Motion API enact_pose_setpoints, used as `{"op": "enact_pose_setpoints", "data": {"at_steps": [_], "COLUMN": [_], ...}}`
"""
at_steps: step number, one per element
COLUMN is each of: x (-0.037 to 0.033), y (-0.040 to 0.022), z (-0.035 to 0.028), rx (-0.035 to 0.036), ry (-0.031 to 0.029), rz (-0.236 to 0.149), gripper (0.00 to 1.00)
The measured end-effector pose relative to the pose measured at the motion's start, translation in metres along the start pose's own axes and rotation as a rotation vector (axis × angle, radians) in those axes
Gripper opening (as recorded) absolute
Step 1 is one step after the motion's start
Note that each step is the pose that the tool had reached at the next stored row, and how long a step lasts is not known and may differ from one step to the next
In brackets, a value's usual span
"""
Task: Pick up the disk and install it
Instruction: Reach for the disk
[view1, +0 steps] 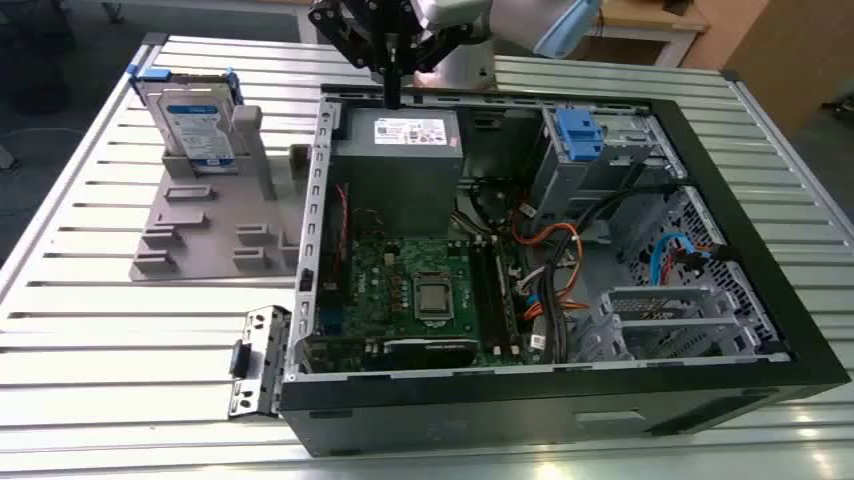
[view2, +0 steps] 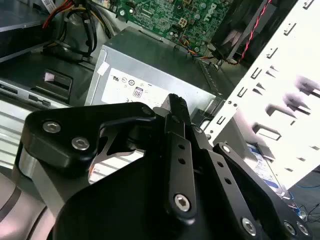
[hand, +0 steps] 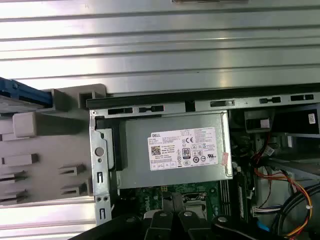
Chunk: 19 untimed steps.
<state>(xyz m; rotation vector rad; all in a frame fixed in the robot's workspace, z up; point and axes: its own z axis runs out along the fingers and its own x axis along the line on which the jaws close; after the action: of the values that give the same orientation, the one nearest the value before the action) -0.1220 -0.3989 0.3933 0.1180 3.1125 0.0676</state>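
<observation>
Disk (view1: 195, 118) upright in slotted stand (view1: 200, 245), gripper (view1: 391, 100) above open case (view1: 750, 255)

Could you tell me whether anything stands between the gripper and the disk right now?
Yes, low down: the computer case's wall runs between the gripper, which hangs over the power supply, and the disk, upright in its stand outside the case. The gripper seems higher than that wall.

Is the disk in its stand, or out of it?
In it, upright: the exterior view shows the disk standing on edge in the grey stand, outside the computer case.
</observation>
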Motion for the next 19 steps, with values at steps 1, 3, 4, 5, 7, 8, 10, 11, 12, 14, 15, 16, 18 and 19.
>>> {"op": "enact_pose_setpoints", "data": {"at_steps": [1, 3, 4, 5, 7, 8, 10, 11, 12, 14, 15, 16, 18, 19], "x": [0.0, 0.0, 0.0, 0.0001, 0.0007, 0.0013, 0.0026, 0.0034, 0.0046, 0.0068, 0.008, 0.0093, 0.0122, 0.0136], "y": [0.0, 0.0, 0.0, 0.0, 0.0, -0.0001, -0.0002, -0.0003, -0.0004, -0.0005, -0.0006, -0.0007, -0.0009, -0.001], "z": [0.0, 0.0, 0.0, 0.0, -0.0001, 0.0, 0.0, 0.0, -0.0001, 0.0, -0.0001, 0.0, 0.0, 0.0], "rx": [0.0, 0.0, 0.0, 0.0, 0.0001, 0.0, -0.0001, 0.0, 0.0001, 0.0001, 0.0001, 0.0001, 0.0001, 0.0], "ry": [0.0, 0.0, 0.0, 0.0, 0.0001, 0.0, 0.0, 0.0, 0.0, 0.0, 0.0, 0.0, 0.0, 0.0], "rz": [0.0, 0.0, 0.0, 0.0, 0.0, 0.0, 0.0, 0.0, 0.0, 0.0, 0.0, 0.0, 0.0, 0.0], "gripper": [0.1, 0.1, 0.1, 0.1, 0.1, 0.1, 0.1, 0.1, 0.1, 0.1, 0.1, 0.1, 0.1, 0.1]}}
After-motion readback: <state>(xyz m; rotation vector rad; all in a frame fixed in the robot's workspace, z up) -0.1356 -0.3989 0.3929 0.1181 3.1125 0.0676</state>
